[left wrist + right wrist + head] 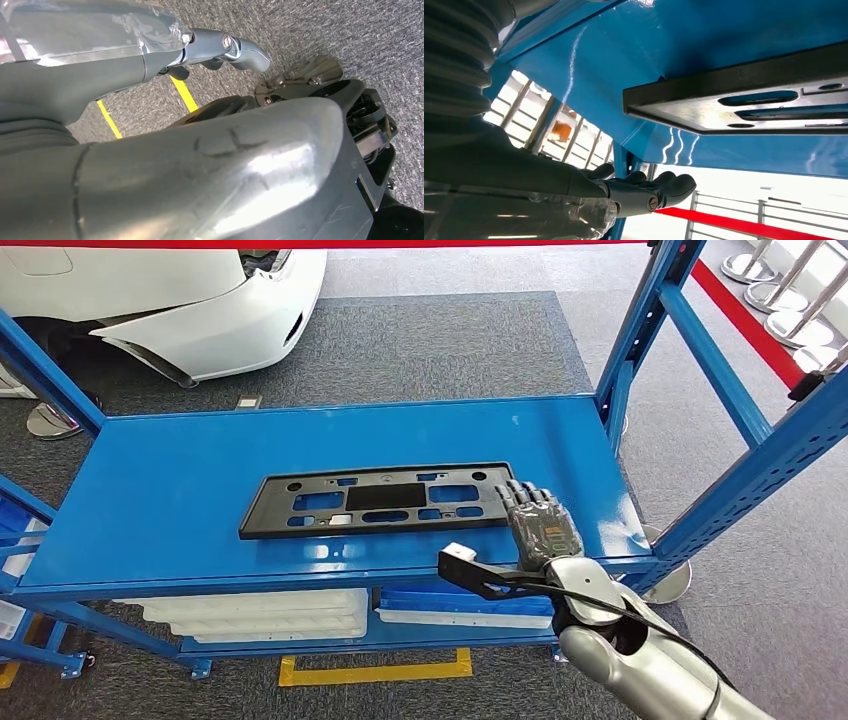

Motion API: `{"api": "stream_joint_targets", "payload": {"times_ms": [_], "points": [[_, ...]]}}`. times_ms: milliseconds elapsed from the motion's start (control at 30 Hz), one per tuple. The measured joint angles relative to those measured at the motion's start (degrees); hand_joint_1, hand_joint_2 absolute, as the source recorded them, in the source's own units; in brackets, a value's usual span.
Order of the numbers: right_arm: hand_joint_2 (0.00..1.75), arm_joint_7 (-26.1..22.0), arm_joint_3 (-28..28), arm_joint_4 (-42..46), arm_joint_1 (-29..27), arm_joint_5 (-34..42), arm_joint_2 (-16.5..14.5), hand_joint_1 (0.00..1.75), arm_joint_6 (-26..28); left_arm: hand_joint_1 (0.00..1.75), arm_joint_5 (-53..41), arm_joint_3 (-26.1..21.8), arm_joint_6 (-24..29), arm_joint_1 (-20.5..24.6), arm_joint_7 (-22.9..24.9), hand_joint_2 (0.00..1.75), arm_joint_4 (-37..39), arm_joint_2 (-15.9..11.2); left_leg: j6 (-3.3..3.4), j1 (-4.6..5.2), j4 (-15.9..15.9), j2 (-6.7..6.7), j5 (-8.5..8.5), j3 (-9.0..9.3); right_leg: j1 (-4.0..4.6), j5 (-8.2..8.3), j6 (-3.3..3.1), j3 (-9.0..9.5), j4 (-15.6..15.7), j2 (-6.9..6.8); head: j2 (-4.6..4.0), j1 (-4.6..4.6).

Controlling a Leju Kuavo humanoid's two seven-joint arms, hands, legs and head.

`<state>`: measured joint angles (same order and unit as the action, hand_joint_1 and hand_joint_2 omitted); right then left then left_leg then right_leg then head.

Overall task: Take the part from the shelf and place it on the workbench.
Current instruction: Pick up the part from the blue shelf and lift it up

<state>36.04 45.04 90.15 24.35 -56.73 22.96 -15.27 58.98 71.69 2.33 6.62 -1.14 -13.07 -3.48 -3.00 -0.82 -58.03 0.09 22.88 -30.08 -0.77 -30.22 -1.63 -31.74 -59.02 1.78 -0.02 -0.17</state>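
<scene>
While my right hand (540, 525) rests open beside the black license-plate bracket (378, 498) on the shelf (170, 480), I judge it stiff, light; grip its near edge.

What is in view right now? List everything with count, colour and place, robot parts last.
plate: one, black, flat on the shelf top.
shelf: one, blue, in front of the robot.
trays: a white stack, on the lower level.
car: one, white, behind the shelf, partly seen.
carpet: grey, under everything.
floor tape: yellow, below the shelf front.
right hand: dark grey, fingers spread, beside the plate's right end, holding nothing.
left hand: dark grey, hanging over the carpet, holding nothing.
</scene>
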Motion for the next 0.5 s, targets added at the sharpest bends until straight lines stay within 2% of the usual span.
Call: {"api": "stream_joint_targets", "payload": {"times_ms": [233, 500], "points": [[1.75, -5.68, 3.04, -4.61, 3.84, -5.18, 0.37, 0.00, 3.18, 0.00, -0.01, 0.00, -0.20, 0.08, -0.37, 0.00, 0.00, 0.00, 0.02, 0.00, 0.00, -0.02, -0.02, -0.01, 0.00, 0.00, 0.00, 0.00, 0.00, -0.05, 0.00, -0.04], [1.75, -6.70, 4.96, -10.15, 6.55, -7.65, 0.37, 0.00, 6.01, 0.00, 0.01, 0.00, 0.10, 0.08, -0.41, 0.00, 0.00, 0.00, 0.04, 0.00, 0.00, -0.03, -0.04, -0.04, 0.00, 0.00, 0.00, -0.01, 0.00, -0.10, 0.00, -0.01]]}}
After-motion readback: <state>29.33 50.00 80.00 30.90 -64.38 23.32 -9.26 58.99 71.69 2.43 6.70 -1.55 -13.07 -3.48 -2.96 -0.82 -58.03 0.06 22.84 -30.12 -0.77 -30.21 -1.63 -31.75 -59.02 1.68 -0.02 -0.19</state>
